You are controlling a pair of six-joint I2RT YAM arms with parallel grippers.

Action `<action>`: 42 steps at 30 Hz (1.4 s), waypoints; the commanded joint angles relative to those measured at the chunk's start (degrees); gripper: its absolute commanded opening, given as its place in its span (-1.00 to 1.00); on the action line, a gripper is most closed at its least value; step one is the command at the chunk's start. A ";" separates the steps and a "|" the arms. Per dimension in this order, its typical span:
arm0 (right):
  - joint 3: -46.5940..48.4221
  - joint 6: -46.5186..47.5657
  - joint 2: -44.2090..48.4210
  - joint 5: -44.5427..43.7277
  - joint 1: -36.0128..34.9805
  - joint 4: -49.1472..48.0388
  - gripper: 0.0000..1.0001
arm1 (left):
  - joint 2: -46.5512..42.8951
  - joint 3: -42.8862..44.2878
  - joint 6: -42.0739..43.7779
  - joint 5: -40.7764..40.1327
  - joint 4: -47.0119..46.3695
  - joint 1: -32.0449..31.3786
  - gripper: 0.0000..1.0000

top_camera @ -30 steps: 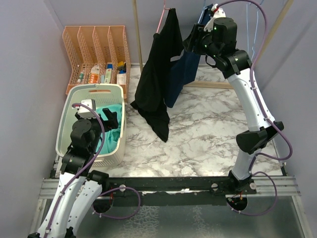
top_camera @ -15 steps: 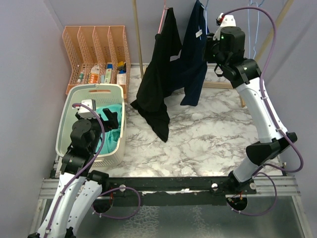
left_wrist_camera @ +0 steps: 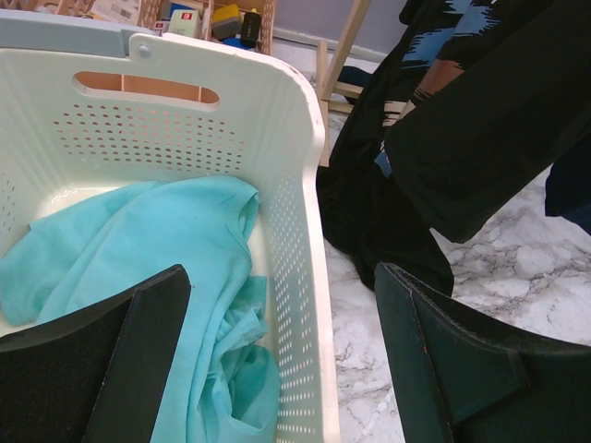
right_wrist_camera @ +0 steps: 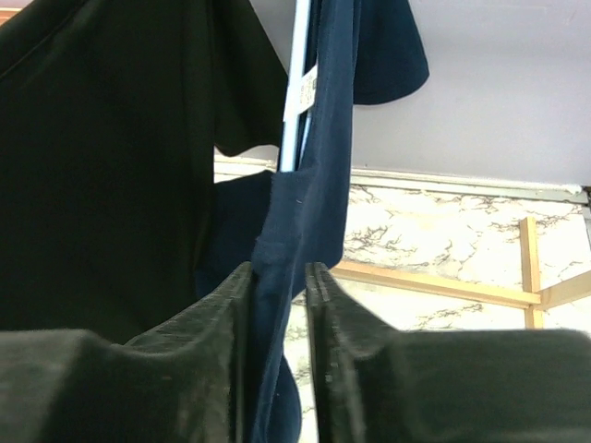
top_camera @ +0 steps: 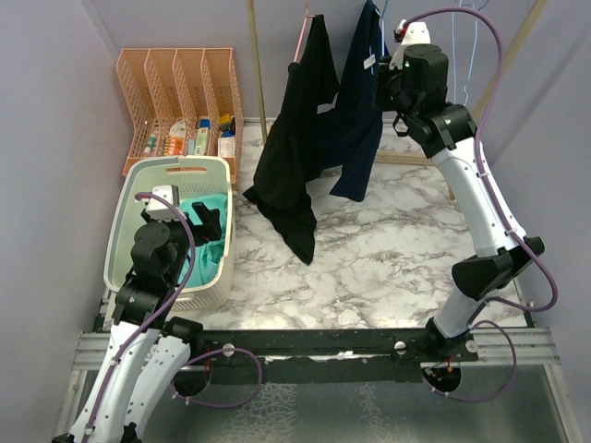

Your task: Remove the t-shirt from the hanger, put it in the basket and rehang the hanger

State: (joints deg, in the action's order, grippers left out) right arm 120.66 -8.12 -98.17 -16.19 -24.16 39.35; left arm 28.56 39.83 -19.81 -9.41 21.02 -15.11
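Desk (top_camera: 388,258): marble top, no change.

Right arm (top_camera: 471,175): a second ago it leaned toward 11 o'clock, over the garments. It has since swung back toward 1 o'clock and stands more upright at the far rail.

Navy t-shirt (top_camera: 360,111): earlier bunched and dragged aside against the black t-shirt (top_camera: 295,138). It now hangs long and straight at 12 o'clock, just beside the black one and still on its hanger (right_wrist_camera: 295,46).

Basket (top_camera: 129,231) at 9 o'clock, teal garment (left_wrist_camera: 148,240) inside: unchanged.

Right end effector (right_wrist_camera: 279,277): its fingers have narrowed over the last second and now pinch a vertical fold of the navy t-shirt (right_wrist_camera: 314,166) below the collar label.

Left end effector (left_wrist_camera: 282,277): spread wide over the basket rim, holding nothing, as before.

Judgement: the grasp looks fresh and the shirt has not been drawn off the hanger. The next pull probably has to slip one shoulder free first. The pinch is on a thin fold and may slide.
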 commanded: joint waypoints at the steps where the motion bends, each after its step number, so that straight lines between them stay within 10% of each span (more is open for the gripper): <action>1: 2.25 -0.24 -1.04 0.52 -0.01 -1.50 -0.56 | -0.52 -0.17 0.11 1.46 -1.55 0.17 0.67; 4: 1.35 -0.24 -0.38 0.09 -0.01 -3.04 -0.97 | -0.61 -0.28 0.11 1.54 -1.58 0.22 0.67; 24: -11.28 2.59 14.99 -9.13 0.04 -23.12 -0.98 | -1.44 -0.53 0.48 4.29 -2.77 0.17 0.70; 42: -23.14 -2.28 34.79 0.47 0.00 -6.16 -0.98 | 4.82 2.10 1.30 29.96 -18.89 0.18 0.98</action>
State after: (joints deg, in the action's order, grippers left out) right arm 99.50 -8.29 -71.02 -20.75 -24.05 30.92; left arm 30.65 38.61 -18.50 8.93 10.87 -15.11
